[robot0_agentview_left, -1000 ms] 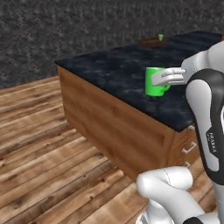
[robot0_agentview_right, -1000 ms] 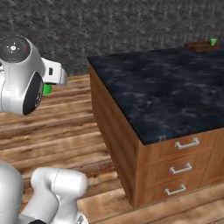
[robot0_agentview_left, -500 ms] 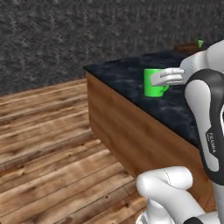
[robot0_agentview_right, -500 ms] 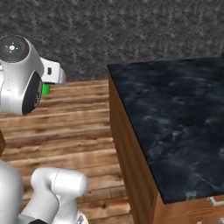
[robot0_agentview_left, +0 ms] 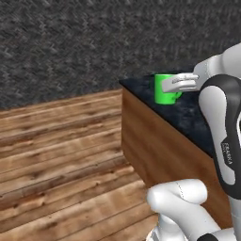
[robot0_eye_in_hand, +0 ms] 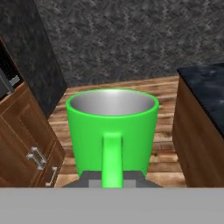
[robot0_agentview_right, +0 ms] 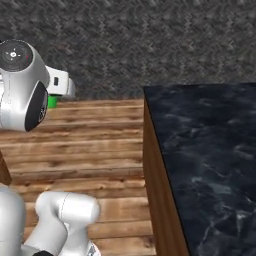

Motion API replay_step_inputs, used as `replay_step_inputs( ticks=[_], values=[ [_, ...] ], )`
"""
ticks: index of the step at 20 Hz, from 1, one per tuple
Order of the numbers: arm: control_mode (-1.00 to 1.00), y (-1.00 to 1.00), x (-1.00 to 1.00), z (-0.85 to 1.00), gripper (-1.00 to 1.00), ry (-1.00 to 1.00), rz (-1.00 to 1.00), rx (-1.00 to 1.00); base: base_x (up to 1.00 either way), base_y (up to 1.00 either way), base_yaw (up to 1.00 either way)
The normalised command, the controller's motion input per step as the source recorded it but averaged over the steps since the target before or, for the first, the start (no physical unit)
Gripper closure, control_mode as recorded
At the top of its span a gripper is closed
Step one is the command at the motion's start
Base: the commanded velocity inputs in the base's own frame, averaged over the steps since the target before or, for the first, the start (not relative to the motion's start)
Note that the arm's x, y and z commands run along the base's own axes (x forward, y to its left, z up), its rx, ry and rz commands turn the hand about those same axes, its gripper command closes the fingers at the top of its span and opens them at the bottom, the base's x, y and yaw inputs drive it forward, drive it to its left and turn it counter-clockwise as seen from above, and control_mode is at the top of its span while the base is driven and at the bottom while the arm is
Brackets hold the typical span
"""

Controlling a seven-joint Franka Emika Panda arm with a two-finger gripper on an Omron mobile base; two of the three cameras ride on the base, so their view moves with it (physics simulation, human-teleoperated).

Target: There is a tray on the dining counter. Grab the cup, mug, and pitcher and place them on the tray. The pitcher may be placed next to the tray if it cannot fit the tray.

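The gripper (robot0_agentview_left: pixel 165 86) was closed tight on the mug (robot0_agentview_left: pixel 165 89). It held the mug up in the air, by the side where the handle (robot0_eye_in_hand: pixel 112 158) was. The mug was bright green and stood upright, with its open top facing up. In the hand view the mug (robot0_eye_in_hand: pixel 112 131) was very close. Its inside was pale and grey, and nothing was in it. The handle came straight down the middle toward the camera, and the dark fingertips (robot0_eye_in_hand: pixel 89 179) sat at its bottom on both sides.

In the left base view the mug hung just right of the far left corner of the worktop (robot0_agentview_left: pixel 188 113). I could not tell if the mug was over the worktop or just beside it. The worktop was black with pale veins, and its side (robot0_agentview_left: pixel 155 150) was brown wood. The white arm (robot0_agentview_left: pixel 221 122) came up on the right and reached over to the mug.

In the right base view a small bit of green (robot0_agentview_right: pixel 51 101) showed behind the white arm (robot0_agentview_right: pixel 25 85). The black worktop (robot0_agentview_right: pixel 210 160) was on the right, well apart from the arm.

The floor (robot0_agentview_left: pixel 61 155) was made of brown wooden planks. The wall (robot0_agentview_left: pixel 94 42) behind was dark grey with a zigzag pattern. In the hand view a brown cabinet (robot0_eye_in_hand: pixel 26 144) with metal handles stood on the left
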Motion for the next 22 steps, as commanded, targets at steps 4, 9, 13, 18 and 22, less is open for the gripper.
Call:
replay_step_inputs(
  ticks=[4,9,13,18,22],
  values=[
    [1.0,0.0,0.0,0.0,1.0,0.0,0.0,0.0,1.0,0.0,0.01],
    [1.0,0.0,0.0,0.0,1.0,0.0,0.0,0.0,1.0,0.0,0.0],
    [1.0,0.0,0.0,0.0,1.0,0.0,0.0,0.0,1.0,0.0,0.0],
    [1.0,0.0,0.0,0.0,1.0,0.0,0.0,0.0,1.0,0.0,0.0],
    [1.0,0.0,0.0,0.0,1.0,0.0,0.0,0.0,1.0,0.0,0.0]
  ],
)
